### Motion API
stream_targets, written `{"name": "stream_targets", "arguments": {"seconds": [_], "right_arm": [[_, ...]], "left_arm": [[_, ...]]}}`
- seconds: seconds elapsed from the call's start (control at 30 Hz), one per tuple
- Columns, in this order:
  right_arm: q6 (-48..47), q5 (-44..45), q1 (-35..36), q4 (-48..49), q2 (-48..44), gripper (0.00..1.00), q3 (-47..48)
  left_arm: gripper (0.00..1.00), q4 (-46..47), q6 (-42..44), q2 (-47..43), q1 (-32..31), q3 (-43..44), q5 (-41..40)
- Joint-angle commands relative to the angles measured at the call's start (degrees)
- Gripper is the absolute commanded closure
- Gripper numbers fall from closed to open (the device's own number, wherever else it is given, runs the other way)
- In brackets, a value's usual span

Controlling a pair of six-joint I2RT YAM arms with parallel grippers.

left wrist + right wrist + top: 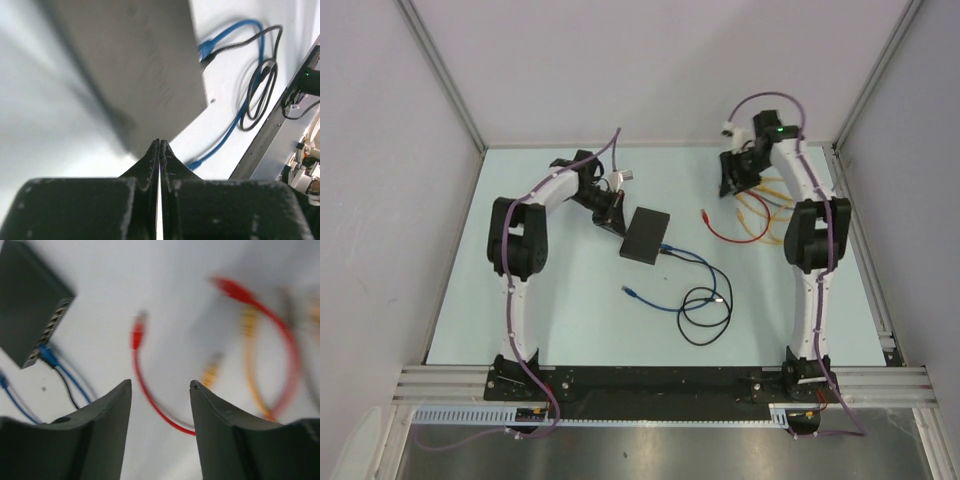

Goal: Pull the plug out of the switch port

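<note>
Coiled black cable (705, 312) and blue cable (692, 262) lie nearest on the desk (520, 300). The blue plug (667, 248) sits in the flat matte-black switch (646, 235) at mid-desk. Left fingers (609, 213), pressed shut and empty, hover at its far-left edge. Right fingers (730, 182), parted and empty, hang above the red cable (720, 228) and yellow cables (765, 205), with open desk between them and the switch.

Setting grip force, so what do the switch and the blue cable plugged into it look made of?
The switch: likely hard plastic or painted metal, matte black; flat faces, crisp edges, dull even surface. The blue cable: flexible plastic jacket, smooth; it lies in loose curves.
</note>
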Motion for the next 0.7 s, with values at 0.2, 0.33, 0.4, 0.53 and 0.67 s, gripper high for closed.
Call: {"name": "stream_targets", "arguments": {"seconds": [0.2, 0.33, 0.4, 0.53, 0.67], "right_arm": [[-0.36, -8.32, 14.87, -0.27, 1.11, 0.64, -12.00], [0.08, -8.32, 16.72, -0.35, 4.54, 0.65, -7.70], [0.08, -8.15, 17.51, 0.08, 6.47, 0.65, -6.47], [0.34, -7.44, 18.66, 0.53, 10.07, 0.65, -2.16], [0.43, -6.65, 19.71, 0.96, 12.98, 0.64, 2.67]], "left_arm": [[0.99, 2.33, 3.47, -8.27, 6.41, -11.93, -3.57], [0.99, 4.53, 2.24, -7.66, 6.33, -14.75, -2.52], [0.99, 5.15, 1.89, -6.96, 6.15, -14.84, -2.17], [0.99, 4.97, 1.71, -5.46, 5.45, -13.36, -1.03], [0.99, 4.97, 1.54, -4.23, 3.87, -12.21, -0.15]]}}
